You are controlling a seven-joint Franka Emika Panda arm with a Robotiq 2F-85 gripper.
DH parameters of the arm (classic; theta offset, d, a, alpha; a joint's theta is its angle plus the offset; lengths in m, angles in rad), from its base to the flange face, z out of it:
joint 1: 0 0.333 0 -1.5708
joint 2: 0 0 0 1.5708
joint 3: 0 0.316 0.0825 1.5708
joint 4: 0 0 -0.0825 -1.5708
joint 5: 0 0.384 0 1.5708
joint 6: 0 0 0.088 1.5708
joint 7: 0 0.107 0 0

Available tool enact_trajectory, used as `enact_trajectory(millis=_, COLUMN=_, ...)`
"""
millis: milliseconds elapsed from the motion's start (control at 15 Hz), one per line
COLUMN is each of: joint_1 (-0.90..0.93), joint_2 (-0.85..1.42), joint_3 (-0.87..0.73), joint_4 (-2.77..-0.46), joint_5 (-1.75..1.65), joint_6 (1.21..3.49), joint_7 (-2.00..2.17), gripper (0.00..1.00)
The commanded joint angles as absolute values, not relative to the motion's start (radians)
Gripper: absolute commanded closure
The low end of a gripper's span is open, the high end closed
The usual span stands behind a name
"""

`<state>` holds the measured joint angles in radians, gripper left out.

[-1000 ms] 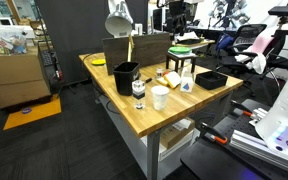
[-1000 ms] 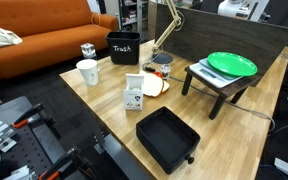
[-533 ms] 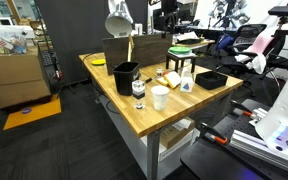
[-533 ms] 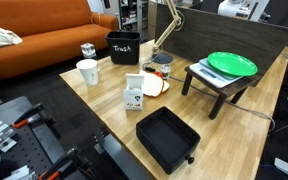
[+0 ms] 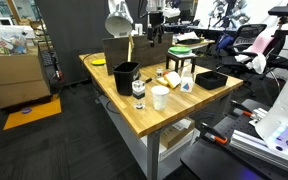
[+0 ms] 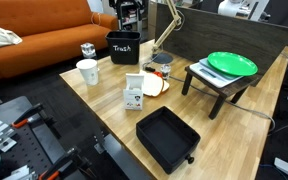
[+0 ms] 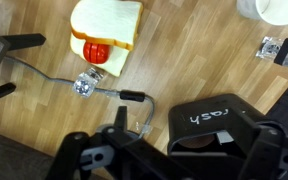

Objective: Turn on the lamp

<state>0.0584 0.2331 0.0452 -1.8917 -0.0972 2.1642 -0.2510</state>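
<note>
The lamp has a silver-grey bell shade (image 5: 118,22) on a thin brass stem (image 5: 130,46) at the back of the wooden table. In an exterior view only its slanted stem (image 6: 165,26) shows. My gripper (image 5: 154,16) hangs high above the table's back, beside the shade, and shows at the top edge (image 6: 130,12). In the wrist view the gripper (image 7: 192,128) looks open and empty, with its dark fingers (image 7: 119,118) over a black bin (image 7: 220,124) marked "Trash". A grey cord (image 7: 54,75) with a black inline piece (image 7: 132,97) lies on the wood. The shade is out of the wrist view.
On the table are the black trash bin (image 5: 126,76) (image 6: 123,47), a white cup (image 5: 160,97) (image 6: 87,72), a black tray (image 6: 167,137), a toy sandwich (image 7: 107,28) and a small black stand with a green plate (image 6: 230,65). An orange sofa (image 6: 39,45) stands behind.
My gripper has come down near the lamp shade. Nothing on the table has moved.
</note>
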Motion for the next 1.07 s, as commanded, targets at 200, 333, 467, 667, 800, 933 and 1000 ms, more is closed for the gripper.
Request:
enact_trajectory(millis=200, joint_1=0.051, joint_2=0.319, joint_3=0.053, joint_4=-1.805, joint_5=-0.100, joint_6=2.158, joint_7=-0.249, gripper=0.00)
enact_trajectory(millis=333, joint_1=0.051, joint_2=0.320, joint_3=0.053, joint_4=-1.800, joint_5=-0.100, joint_6=2.156, joint_7=-0.249, gripper=0.00)
enact_trajectory(millis=467, joint_1=0.051, joint_2=0.320, joint_3=0.053, joint_4=-1.799, joint_5=-0.100, joint_6=2.155, joint_7=-0.249, gripper=0.00)
enact_trajectory(millis=667, joint_1=0.048, joint_2=0.352, joint_3=0.058, joint_4=-1.763, joint_5=-0.084, joint_6=2.152, joint_7=-0.255, gripper=0.00)
enact_trajectory(millis=800, joint_1=0.046, joint_2=0.392, joint_3=0.057, joint_4=-1.724, joint_5=-0.083, joint_6=2.153, joint_7=-0.257, gripper=0.00)
enact_trajectory(millis=933, joint_1=0.051, joint_2=0.441, joint_3=0.045, joint_4=-1.671, joint_5=-0.109, joint_6=2.155, joint_7=-0.234, gripper=0.00)
enact_trajectory(millis=1000, joint_1=0.056, joint_2=0.469, joint_3=0.035, joint_4=-1.642, joint_5=-0.131, joint_6=2.153, joint_7=-0.217, gripper=0.00)
